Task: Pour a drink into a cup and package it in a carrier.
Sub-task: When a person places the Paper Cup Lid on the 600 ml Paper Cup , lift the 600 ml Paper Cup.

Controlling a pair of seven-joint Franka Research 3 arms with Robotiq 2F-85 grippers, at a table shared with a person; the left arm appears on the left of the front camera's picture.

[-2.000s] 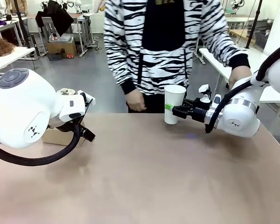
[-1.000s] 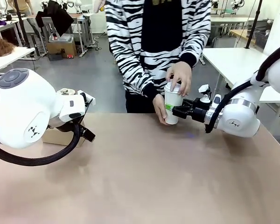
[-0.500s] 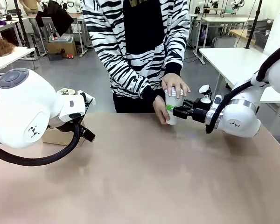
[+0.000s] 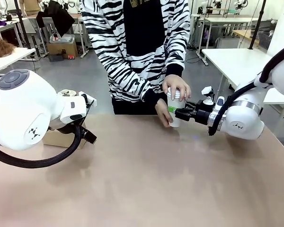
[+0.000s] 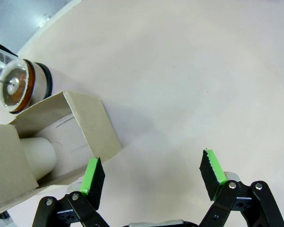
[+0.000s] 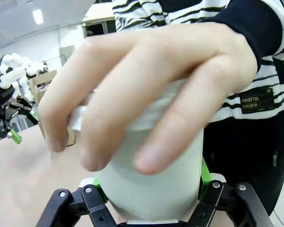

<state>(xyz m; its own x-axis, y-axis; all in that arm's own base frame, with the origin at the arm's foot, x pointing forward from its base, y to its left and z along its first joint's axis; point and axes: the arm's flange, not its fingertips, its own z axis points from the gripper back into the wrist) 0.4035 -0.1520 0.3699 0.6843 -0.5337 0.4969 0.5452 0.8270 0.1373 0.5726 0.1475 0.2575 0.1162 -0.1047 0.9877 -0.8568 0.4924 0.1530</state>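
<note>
My right gripper point(image 4: 179, 112) is shut on the white paper cup point(image 4: 175, 105), which stands upright at the far edge of the table. In the right wrist view the cup point(image 6: 151, 156) sits between the green pads point(image 6: 206, 177). The person's hand point(image 4: 176, 86) presses down on the cup's top, and the other hand point(image 4: 162, 112) steadies its side. The drink is hidden under that hand. The brown cardboard carrier point(image 4: 57, 138) lies at the left, partly behind my left arm point(image 4: 28, 113). My left gripper point(image 5: 151, 169) hangs open just beside the carrier point(image 5: 71, 127), holding nothing.
A glass vessel with a brown-rimmed lid point(image 5: 14, 85) stands right behind the carrier. A white cylinder point(image 5: 38, 156) sits inside the carrier. The tan table point(image 4: 142, 179) stretches between the arms. The person stands at the far edge.
The person's hands came onto the cup, one pressing down on its top and one at its side, and the person leaned closer. Neither arm has moved.
</note>
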